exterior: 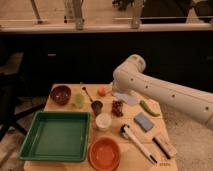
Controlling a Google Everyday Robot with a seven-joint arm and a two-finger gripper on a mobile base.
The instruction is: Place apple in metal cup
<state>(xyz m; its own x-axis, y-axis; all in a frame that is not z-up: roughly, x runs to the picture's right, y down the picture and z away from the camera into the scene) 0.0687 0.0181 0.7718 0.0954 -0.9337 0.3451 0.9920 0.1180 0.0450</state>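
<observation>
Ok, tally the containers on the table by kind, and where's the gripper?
Cups: 3 (green cup, metal cup, white cup)
Bowls: 2 (dark red bowl, orange bowl)
Trays: 1 (green tray)
Total: 6
Gripper: well above the table, just beside the apple.

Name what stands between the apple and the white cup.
The metal cup stands between the apple and the white cup, as the camera view shows. The tool hovers beside the apple.
</observation>
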